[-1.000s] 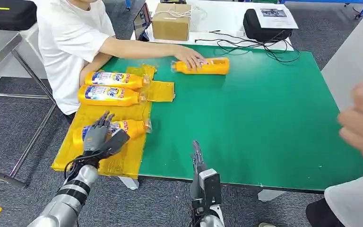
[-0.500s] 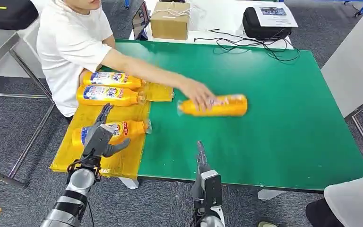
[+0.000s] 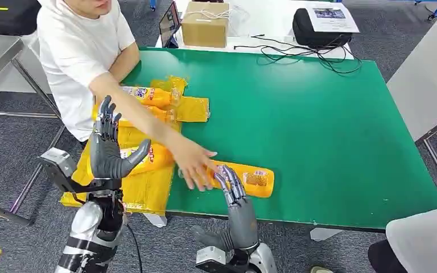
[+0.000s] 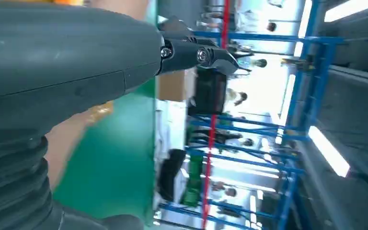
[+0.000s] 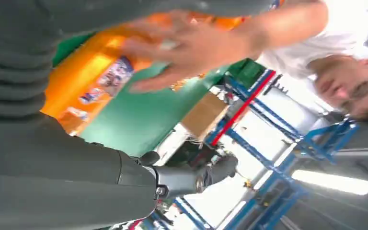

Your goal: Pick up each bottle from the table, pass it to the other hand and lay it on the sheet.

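Head view, surface: a green table [image 3: 318, 125] sits on grey carpet, and a yellow sheet [image 3: 142, 190] drapes over the table's near-left corner.
Head view, room: beyond the table's far edge stand a cardboard box [image 3: 205, 24] and a black bag [image 3: 318, 28] with a paper on top, and black cables trail onto the table from there.
Head view, person: someone in a white shirt sits at the table's far-left side, arm stretched across, their hand [image 3: 196, 165] down on the cap end of the orange bottle [image 3: 250, 179].
Head view, task bottle: that orange bottle lies on its side on the table near the front edge, just beside the sheet.
Head view, other bottles: three more bottles [image 3: 148, 95] lie on the sheet, partly behind the person's arm and the robot's left hand.
Head view, left hand [image 3: 107, 145]: raised upright above the sheet, fingers spread wide, holding nothing.
Head view, right hand [image 3: 233, 190]: at the table's front edge, fingers straight and apart, their tips pointing up in the air, well above the bottle.
Left wrist view: grey cover and dark fingers [image 4: 196, 51] spread in the air, with table green, blue racking and ceiling lights behind.
Right wrist view: the bottle's label up close, the person's hand blurred on it, the box and blue racking past the table; the dark fingers [image 5: 206, 176] are off the bottle, grasping nothing.
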Robot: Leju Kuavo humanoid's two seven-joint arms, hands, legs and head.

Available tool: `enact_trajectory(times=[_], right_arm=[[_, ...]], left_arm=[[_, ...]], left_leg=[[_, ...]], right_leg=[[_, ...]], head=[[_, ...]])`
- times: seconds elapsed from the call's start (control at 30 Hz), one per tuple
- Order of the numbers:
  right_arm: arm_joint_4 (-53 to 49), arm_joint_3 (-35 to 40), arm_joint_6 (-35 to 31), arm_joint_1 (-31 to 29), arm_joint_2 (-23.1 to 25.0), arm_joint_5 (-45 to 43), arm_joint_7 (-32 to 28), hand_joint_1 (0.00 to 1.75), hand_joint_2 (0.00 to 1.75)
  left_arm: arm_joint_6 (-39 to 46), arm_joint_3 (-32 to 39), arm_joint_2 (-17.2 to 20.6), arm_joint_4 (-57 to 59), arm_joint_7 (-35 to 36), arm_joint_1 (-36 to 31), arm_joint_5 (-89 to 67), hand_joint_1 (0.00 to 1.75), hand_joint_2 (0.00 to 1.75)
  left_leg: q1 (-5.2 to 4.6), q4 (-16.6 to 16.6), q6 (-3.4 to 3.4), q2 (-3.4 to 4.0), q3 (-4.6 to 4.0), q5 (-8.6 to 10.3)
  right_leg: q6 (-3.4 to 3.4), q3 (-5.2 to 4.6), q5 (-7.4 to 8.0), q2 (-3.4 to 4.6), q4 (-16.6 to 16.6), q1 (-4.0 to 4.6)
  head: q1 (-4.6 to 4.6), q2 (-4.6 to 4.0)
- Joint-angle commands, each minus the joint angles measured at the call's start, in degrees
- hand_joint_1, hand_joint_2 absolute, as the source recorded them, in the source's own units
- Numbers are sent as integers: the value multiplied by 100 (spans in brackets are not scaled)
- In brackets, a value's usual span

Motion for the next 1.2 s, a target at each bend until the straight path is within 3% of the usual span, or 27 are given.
enact_trajectory(times=[0.03,0.13,0.2,0.33,0.43,0.5,0.57,0.6,0.67,0.8,0.87,1.03,1.2], right_arm=[[-23,-281,-40,149,-8,16,2,0,175],[44,-429,-40,170,48,383,9,0,175],[-124,-1146,-40,320,146,1949,198,0,175],[-255,-1885,-40,289,-1,3387,810,0,175],[267,-2011,-40,-122,-213,3520,1301,0,175],[978,-1724,-40,-650,-524,3451,1893,0,175],[1775,-1656,-40,-1253,-614,3043,2035,0,175],[2847,-1545,395,-1953,-628,2857,2610,0,175],[3691,-1449,551,-2538,-640,2617,2800,0,175],[4129,-1270,910,-2843,-700,2723,3290,0,175],[4129,-1270,910,-2843,-700,2723,3290,0,175],[4115,-1134,1011,-2915,-757,2780,3574,0,175],[4284,-993,1435,-3111,-814,2734,3439,0,175]], left_arm=[[16,-188,7,-283,13,46,39,0,175],[-11,-168,-21,-301,-104,71,168,0,175],[-359,-338,-106,-738,-21,521,618,0,175],[42,-811,-141,-1032,-138,1469,36,0,175],[252,-920,-215,-621,-94,1578,-31,0,175],[389,-1014,-243,-332,8,1490,-58,0,175],[493,-1130,-232,-85,27,1352,-182,0,175],[537,-1240,-209,63,185,1239,-343,0,175],[537,-1321,-229,248,367,1119,-355,0,175],[550,-1348,-244,362,564,1072,-348,0,175],[550,-1348,-244,362,564,1072,-348,0,175],[569,-1337,-250,386,650,1065,-391,0,175],[489,-1406,-254,522,709,954,-432,0,175]], left_leg=[[10,2,-11,-5,20,-10],[9,-1,-10,-9,15,-6],[15,5,-15,-14,29,-15],[2,-7,-5,4,19,-9],[22,9,-19,3,81,-57],[14,-6,-13,0,59,-33],[0,-10,-3,1,35,-23],[4,-11,-4,2,35,-20],[2,-10,-2,29,35,-16],[1,-5,-1,16,34,-11],[-4,-5,9,-10,22,3],[-7,-2,11,3,20,1],[-5,-1,9,-10,19,3]], right_leg=[[-12,21,-8,8,-1,9],[-10,16,-6,2,-3,8],[-16,32,-15,4,0,13],[-5,16,-6,15,-7,2],[-21,83,-42,38,-8,18],[-13,68,-20,35,-19,11],[-2,36,0,19,-25,0],[-4,39,3,23,-29,3],[-8,34,12,53,-29,2],[-13,31,12,40,-20,2],[1,26,11,8,-17,-1],[7,22,8,18,-11,-4],[7,23,6,4,-11,-3]], head=[[2,0],[0,0],[0,0],[-2,0],[4,0],[-2,0],[2,0],[2,0],[0,0],[0,0],[2,0],[-5,0],[-2,0]])
